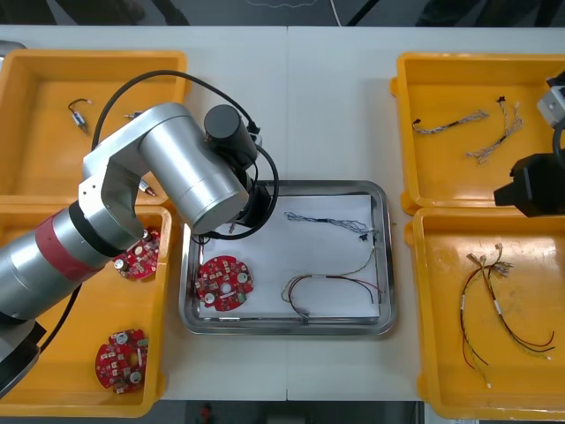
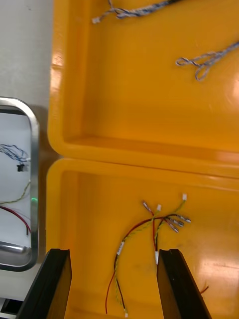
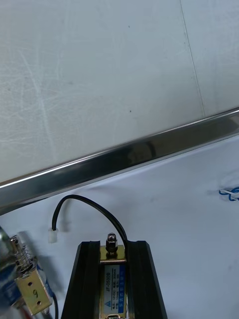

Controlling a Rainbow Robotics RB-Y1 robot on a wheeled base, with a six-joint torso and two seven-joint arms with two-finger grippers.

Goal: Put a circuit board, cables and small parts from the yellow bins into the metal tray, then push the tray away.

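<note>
Left hand (image 3: 113,248) clamps small metal part (image 3: 113,280) — over tray (image 3: 124,155).

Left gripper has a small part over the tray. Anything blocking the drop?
Nothing visible does. The left gripper holds the small metal part over bare white floor of the metal tray; a second small metal part lies beside its fingers.

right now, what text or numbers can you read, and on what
"JF-0530B", probably: label on the small metal part held in the left gripper over the metal tray.
Smaller lines below it: too small to read.
Blue label on the second small metal part: unreadable.
Red circuit board in the tray: no legible print.
Yellow bin under the right gripper: no text.
</note>
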